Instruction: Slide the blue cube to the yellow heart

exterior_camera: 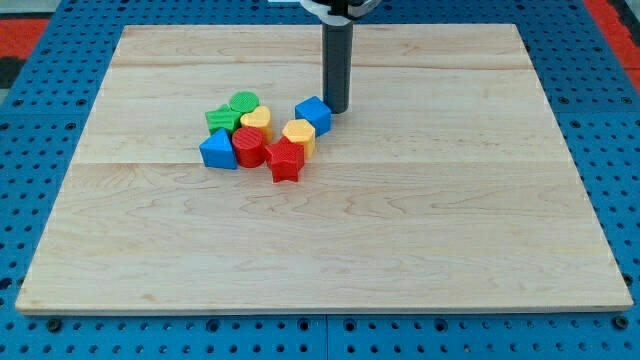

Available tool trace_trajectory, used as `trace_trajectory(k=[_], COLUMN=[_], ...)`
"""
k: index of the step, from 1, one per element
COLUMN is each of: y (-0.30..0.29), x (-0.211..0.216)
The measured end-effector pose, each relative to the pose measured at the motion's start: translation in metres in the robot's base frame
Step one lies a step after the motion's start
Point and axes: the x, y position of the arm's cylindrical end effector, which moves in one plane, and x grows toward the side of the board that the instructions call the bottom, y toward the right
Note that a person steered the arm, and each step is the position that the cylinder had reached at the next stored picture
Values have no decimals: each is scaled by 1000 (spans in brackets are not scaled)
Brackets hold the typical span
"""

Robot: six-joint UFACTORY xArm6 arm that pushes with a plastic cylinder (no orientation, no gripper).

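Judging handling first: blue cube looks like a small rigid plastic block, light, likely to skid easily on smooth wood and to spin if pushed off-centre. No claw on this rig, so nothing to report as wide, narrow or holding; push contact only, best placed square on the cube's right face.

Working near to far, all relative to blue cube:
- red star block nearest the view's bottom, down-left of cube.
- blue block and red cylinder further left.
- yellow block just below-left, touching or nearly so; could snag the cube.
- yellow heart to the left, near, small gap between.
- green blocks beyond the heart.
- my tip just beside cube's right face, seemingly touching.
- table open to the right.

Risk, as judgement: straight leftward push soon hits yellow heart, and drift downward hits yellow block.
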Motion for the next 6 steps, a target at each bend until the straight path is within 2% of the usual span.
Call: trace_trajectory(k=[4,6], y=[-29,-62], x=[-3,-3])
